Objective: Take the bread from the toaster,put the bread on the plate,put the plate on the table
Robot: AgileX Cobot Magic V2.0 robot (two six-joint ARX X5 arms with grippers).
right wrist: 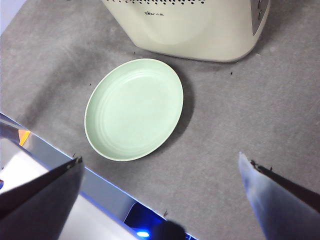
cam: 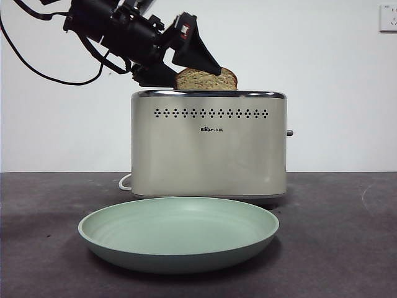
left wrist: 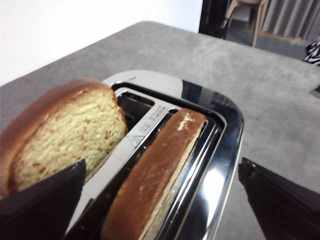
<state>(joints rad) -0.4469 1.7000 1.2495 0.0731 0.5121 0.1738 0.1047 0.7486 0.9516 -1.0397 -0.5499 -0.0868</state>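
Note:
The bread point(cam: 206, 79) pokes its domed top out of the cream toaster point(cam: 208, 144). In the left wrist view the bread point(left wrist: 65, 135) stands tall in one slot, and a narrower second slice point(left wrist: 155, 175) sits low in the other. My left gripper point(cam: 186, 65) reaches in from the upper left and hovers open point(left wrist: 160, 200) over the toaster top point(left wrist: 220, 165), its jaws spread wide on either side of the slices and touching neither. The mint-green plate point(cam: 177, 230) lies empty on the table point(cam: 335, 248) before the toaster. My right gripper point(right wrist: 160, 185) hangs open high off to the side of the plate point(right wrist: 134, 109).
A white cord point(cam: 126, 182) trails from the toaster's left side, and a small lever point(cam: 289, 133) sticks out on its right. A wall socket point(cam: 388, 17) is at the upper right. The table's front edge point(right wrist: 100, 190) shows in the right wrist view.

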